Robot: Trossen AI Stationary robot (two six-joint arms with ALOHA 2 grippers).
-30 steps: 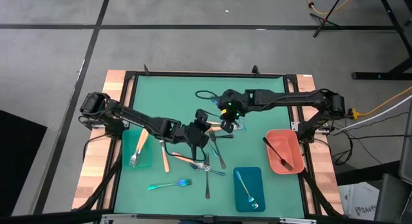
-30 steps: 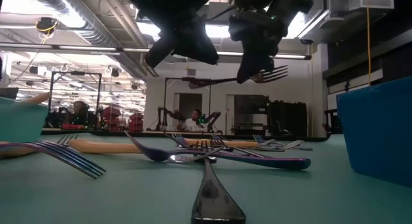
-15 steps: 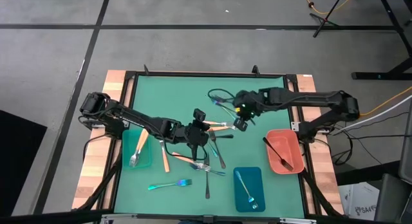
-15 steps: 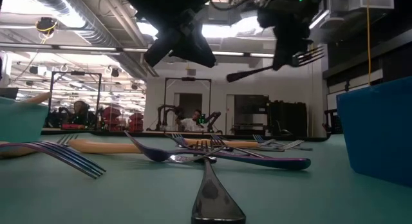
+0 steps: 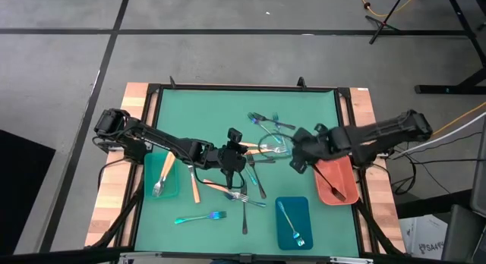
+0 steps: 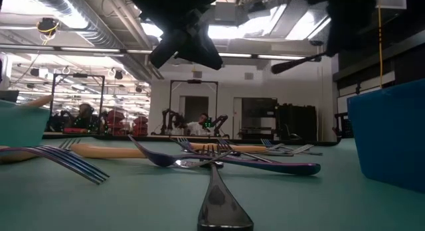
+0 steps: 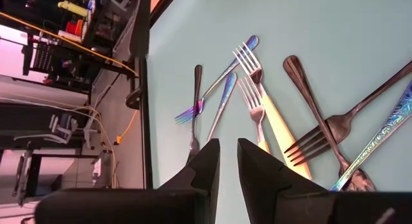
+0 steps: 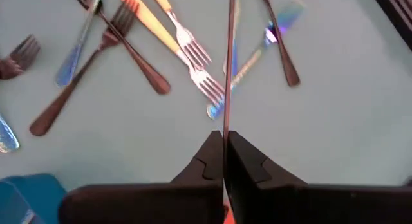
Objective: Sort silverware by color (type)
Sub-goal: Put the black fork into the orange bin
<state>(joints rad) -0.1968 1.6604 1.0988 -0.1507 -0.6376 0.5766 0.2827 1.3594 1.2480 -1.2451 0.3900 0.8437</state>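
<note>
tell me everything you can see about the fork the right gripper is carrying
The dark fork is slim, one-piece and looks like metal. It is pinched by the shut right gripper and held clear of the table, roughly level, handle sticking forward past the fingertips. In the high view it hangs by the salmon tray, which already holds another dark utensil. Only the gripper touches it; its tines are hidden.
</note>
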